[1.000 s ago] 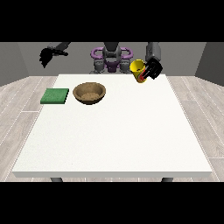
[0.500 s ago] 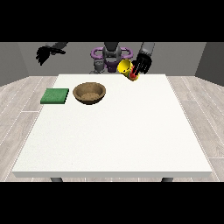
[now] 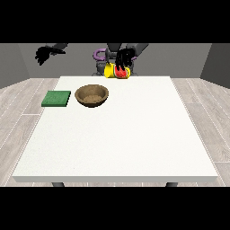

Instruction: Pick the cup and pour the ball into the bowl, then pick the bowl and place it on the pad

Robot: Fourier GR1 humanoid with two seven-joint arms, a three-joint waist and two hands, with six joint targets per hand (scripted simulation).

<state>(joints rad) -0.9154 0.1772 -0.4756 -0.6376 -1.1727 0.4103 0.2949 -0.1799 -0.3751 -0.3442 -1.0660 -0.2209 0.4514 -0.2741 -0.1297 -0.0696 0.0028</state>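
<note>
A yellow cup (image 3: 111, 71) with a red patch lies tipped on its side in the air above the table's far edge. The black hand at the view's right (image 3: 124, 59) is curled round it from above. The cup hangs to the right of and behind the brown wooden bowl (image 3: 91, 95), which stands on the table left of centre. A flat green pad (image 3: 56, 98) lies left of the bowl. The hand at the view's left (image 3: 45, 54) hovers high above the table's far left corner with curled fingers and holds nothing. No ball shows.
The white table (image 3: 121, 134) spreads wide towards the camera. The robot's body and purple shoulder parts (image 3: 99, 56) stand behind the far edge. Grey plank floor surrounds the table.
The hand at the view's right has carried the cup leftward towards the bowl and tipped it further onto its side. The other hand, bowl and pad stay put.
</note>
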